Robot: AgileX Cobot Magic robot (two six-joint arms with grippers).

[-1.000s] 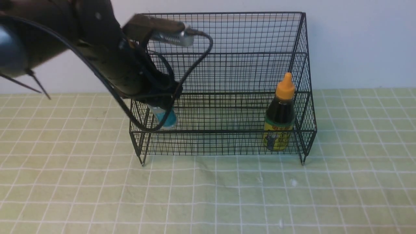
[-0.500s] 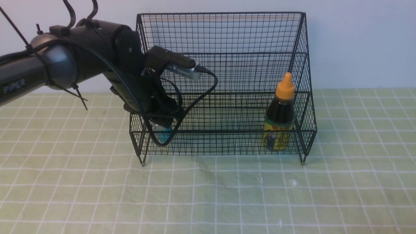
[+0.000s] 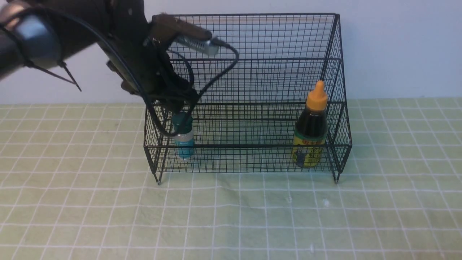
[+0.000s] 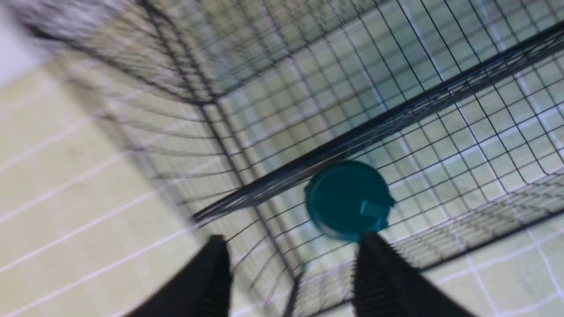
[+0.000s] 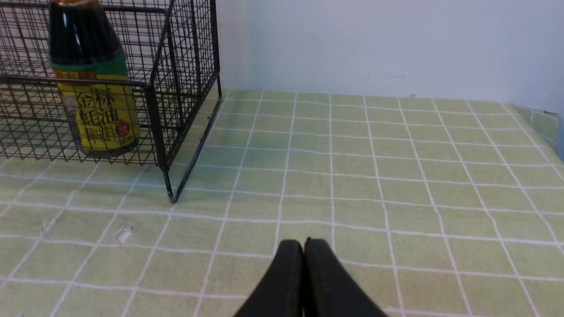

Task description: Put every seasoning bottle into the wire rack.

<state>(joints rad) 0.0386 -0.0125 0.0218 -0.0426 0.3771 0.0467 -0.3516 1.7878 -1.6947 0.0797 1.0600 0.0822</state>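
The black wire rack (image 3: 245,146) stands at the back of the table. A small shaker jar (image 3: 183,139) with a dark green cap (image 4: 348,200) stands upright at the left end of its lowest shelf. My left gripper (image 3: 176,105) hangs just above that jar, open, with nothing between its fingers (image 4: 379,273). The taller dark bottle (image 3: 311,133) with an orange cap and yellow label stands at the right end of the same shelf. My right gripper (image 5: 303,242) is shut and empty, low over the cloth to the right of the rack (image 5: 167,110). It does not show in the front view.
A green checked cloth (image 3: 231,216) covers the table, with a white wall behind. My left arm's black cable (image 3: 216,77) loops in front of the rack's upper tiers. Small white specks (image 3: 326,203) lie on the cloth in front of the rack.
My left gripper lowered the shaker jar onto the lowest shelf, let go of it and rose. The jar now stands free. The tall bottle and right gripper have not moved.
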